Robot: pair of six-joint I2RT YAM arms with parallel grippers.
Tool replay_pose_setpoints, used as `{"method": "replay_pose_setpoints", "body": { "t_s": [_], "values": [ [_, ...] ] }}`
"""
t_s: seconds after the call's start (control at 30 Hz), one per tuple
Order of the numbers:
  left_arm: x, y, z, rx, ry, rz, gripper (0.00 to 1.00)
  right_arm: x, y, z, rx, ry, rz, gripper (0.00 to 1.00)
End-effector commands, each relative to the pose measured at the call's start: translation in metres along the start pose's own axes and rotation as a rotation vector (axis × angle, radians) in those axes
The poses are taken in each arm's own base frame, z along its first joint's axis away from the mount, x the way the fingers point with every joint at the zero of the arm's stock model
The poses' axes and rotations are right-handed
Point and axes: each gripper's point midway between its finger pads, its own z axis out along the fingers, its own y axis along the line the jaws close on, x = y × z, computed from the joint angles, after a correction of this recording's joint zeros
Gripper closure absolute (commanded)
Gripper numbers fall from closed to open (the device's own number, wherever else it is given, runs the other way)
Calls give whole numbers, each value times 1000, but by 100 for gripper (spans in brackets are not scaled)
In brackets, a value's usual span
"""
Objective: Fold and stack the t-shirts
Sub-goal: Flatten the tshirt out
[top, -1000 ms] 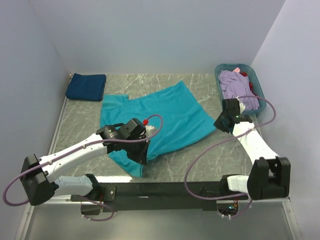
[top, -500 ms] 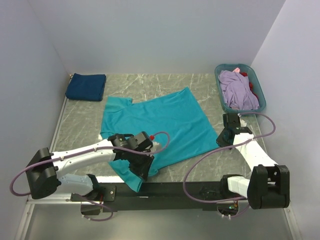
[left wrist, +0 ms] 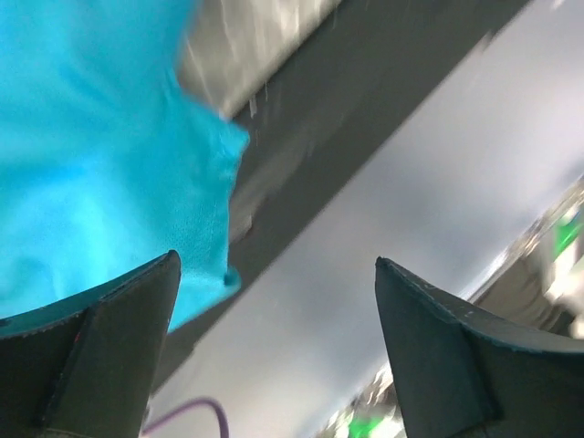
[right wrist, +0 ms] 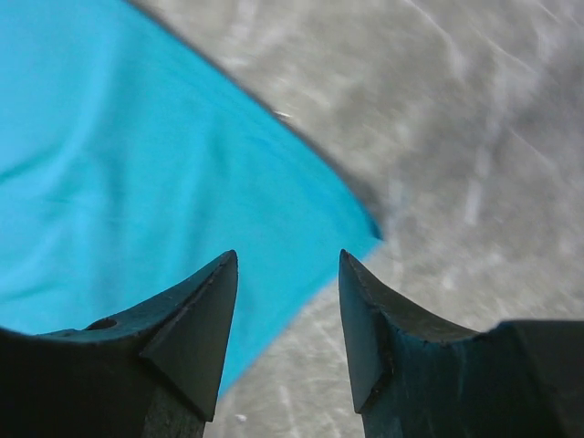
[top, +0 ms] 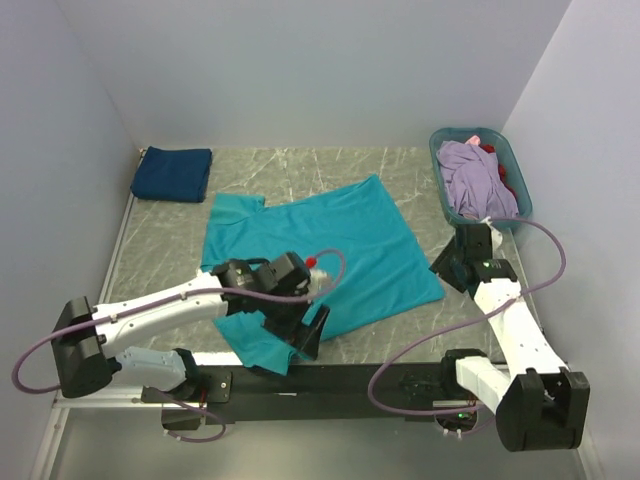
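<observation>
A teal t-shirt (top: 330, 245) lies spread flat across the middle of the table, one sleeve at the near edge. My left gripper (top: 312, 338) hovers over that near sleeve, open wide with nothing between its fingers; in the left wrist view the teal t-shirt (left wrist: 91, 137) sits off to the left of the gripper (left wrist: 276, 259). My right gripper (top: 445, 272) is open just above the shirt's right corner (right wrist: 360, 228), holding nothing (right wrist: 287, 255). A folded navy t-shirt (top: 172, 173) rests at the far left. Lavender (top: 478, 180) and red (top: 505, 175) t-shirts lie in the basket.
The teal-blue plastic basket (top: 440, 175) stands at the far right corner against the wall. The grey marble tabletop (top: 300, 165) ends in a black rail (top: 350, 378) at the near edge, where both arm bases sit. Walls close in on three sides.
Both grippers were shut on the teal shirt and have opened and let it go. The shirt was drawn toward the near edge and now lies flat. The left gripper shifted toward the near edge.
</observation>
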Motion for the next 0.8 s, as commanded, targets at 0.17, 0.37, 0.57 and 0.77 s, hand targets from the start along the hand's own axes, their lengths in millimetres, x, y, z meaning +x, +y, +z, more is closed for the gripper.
{"method": "replay_pose_setpoints", "body": {
  "t_s": [0.17, 0.37, 0.57, 0.77],
  "values": [
    [-64, 17, -45, 62, -251, -150, 11, -13, 68, -4, -223, 6, -139, 46],
    [-45, 6, -49, 103, -247, -178, 10, 1, 68, 13, -215, 65, -134, 50],
    [-64, 111, -40, -164, -345, -497, 15, 10, 70, 38, -181, 143, -131, 51],
    [-84, 214, -46, -307, -450, -763, 28, 21, 57, 54, -114, 213, -125, 52]
  ]
}}
